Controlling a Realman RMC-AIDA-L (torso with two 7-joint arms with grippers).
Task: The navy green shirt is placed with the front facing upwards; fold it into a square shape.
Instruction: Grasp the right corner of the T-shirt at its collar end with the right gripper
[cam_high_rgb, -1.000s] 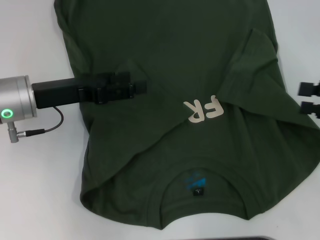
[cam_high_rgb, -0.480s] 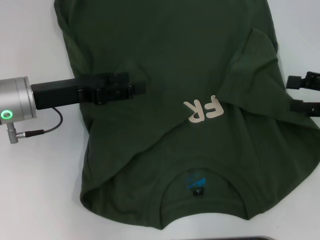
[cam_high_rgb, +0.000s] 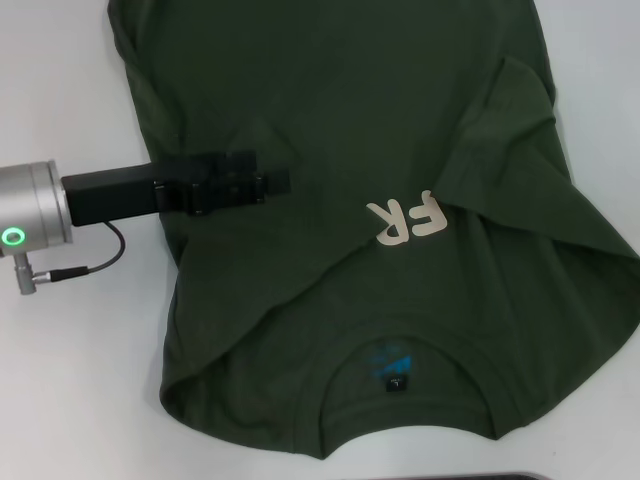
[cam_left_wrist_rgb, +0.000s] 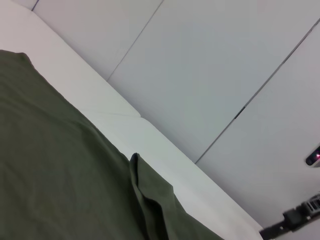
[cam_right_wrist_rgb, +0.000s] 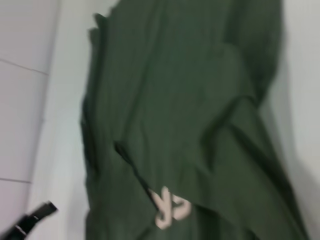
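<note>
We see the white tabletop (cam_high_rgb: 60, 380) under everything, and on it the navy green shirt (cam_high_rgb: 330, 120) lies spread over most of the head view, with its round collar (cam_high_rgb: 405, 345) toward the robot and its hem at the far side. The shirt is only partly folded: the sleeve side on the robot's right is turned inward over the chest, so the cream lettering (cam_high_rgb: 405, 217) shows only two letters, and a long crease runs from there toward the collar. What has changed in the last second is on the right edge: the right gripper, which was standing just beside that folded side, has left the head view completely. We judge that the right fold is released and finished, and that the next work belongs to the other side, which lies not yet folded. The left gripper (cam_high_rgb: 278, 181) has hardly moved; it reaches in from the left over the shirt's left part, low above the cloth or touching it. Its dark fingers melt into the dark fabric, so we cannot tell how far it is open, or whether it pinches any cloth. Smallest, the blue-black neck label (cam_high_rgb: 392, 366) sits inside the collar.
</note>
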